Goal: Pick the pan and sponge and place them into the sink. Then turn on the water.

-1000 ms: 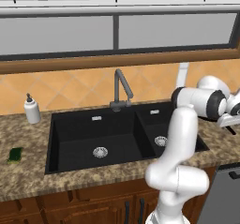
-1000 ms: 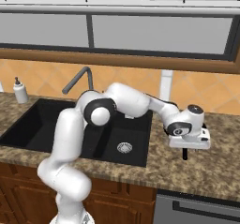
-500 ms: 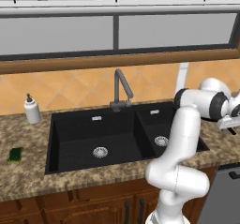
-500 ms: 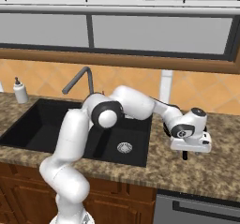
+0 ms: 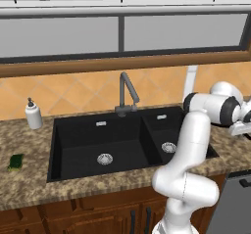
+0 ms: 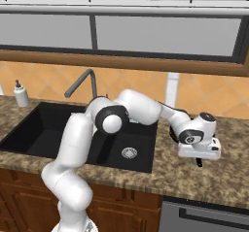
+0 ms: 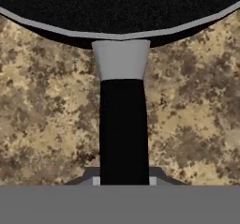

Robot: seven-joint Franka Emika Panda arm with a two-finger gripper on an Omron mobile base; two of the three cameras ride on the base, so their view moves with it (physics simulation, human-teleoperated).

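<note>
One pan [image 7: 122, 12] handle between the claw's [image 7: 123, 180] fingers, clamped tight.

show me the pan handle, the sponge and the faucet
pan handle [image 7: 123, 129], hand view, mid black shaft
sponge [image 5: 16, 161], left base view, green top face
faucet [image 5: 126, 88], left base view, upright grey neck

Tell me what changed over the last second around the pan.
The gripper eased lower and further right over the counter and closed on the pan's handle. The pan has not lifted. Sponge, soap bottle and sink stayed put; no water runs.
</note>
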